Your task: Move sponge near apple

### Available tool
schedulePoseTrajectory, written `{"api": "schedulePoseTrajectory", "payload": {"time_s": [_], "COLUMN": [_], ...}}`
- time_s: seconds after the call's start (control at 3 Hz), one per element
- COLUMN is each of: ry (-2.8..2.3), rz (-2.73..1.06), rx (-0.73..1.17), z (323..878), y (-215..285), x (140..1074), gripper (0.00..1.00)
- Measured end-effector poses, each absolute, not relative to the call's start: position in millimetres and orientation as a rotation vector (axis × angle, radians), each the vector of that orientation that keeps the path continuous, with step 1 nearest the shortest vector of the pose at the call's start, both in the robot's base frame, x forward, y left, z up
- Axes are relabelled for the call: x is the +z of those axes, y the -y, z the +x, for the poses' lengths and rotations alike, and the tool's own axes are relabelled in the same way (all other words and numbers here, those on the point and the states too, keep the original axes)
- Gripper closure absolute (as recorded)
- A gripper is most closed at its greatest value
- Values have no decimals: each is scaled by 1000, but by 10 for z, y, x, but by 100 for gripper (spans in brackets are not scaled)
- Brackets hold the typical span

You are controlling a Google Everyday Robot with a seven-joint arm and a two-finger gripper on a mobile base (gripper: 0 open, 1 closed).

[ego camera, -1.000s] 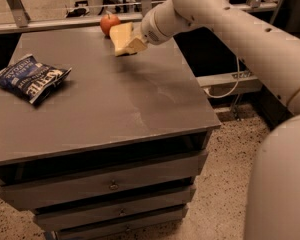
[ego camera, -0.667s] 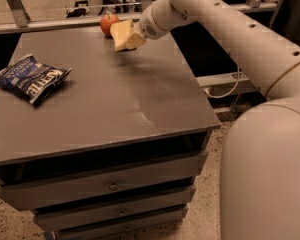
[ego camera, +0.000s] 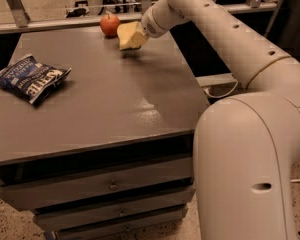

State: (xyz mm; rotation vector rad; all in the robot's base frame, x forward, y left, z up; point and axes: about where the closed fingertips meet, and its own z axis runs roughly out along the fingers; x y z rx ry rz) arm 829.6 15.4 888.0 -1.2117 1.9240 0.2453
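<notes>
Far across table — gripper clamped on one sponge; one apple just beside.

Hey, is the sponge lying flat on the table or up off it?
Off it, tilted: the gripper holds the sponge near the apple, its shadow on the table below.

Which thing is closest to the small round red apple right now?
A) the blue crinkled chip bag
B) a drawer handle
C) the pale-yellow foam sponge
C: the sponge, held in the gripper over the grey table's far end, hangs just right of the apple; the chip bag lies far off at the left edge.
</notes>
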Motion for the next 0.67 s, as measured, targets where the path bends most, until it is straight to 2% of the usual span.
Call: {"api": "schedulePoseTrajectory", "payload": {"time_s": [0.33, 0.67], "ry": [-1940, -1943], "rz": [-1208, -1205], "rx": [256, 260], "z": [8401, 8493], "y": [-179, -219], "x": [8807, 8776], "gripper": [82, 59]}}
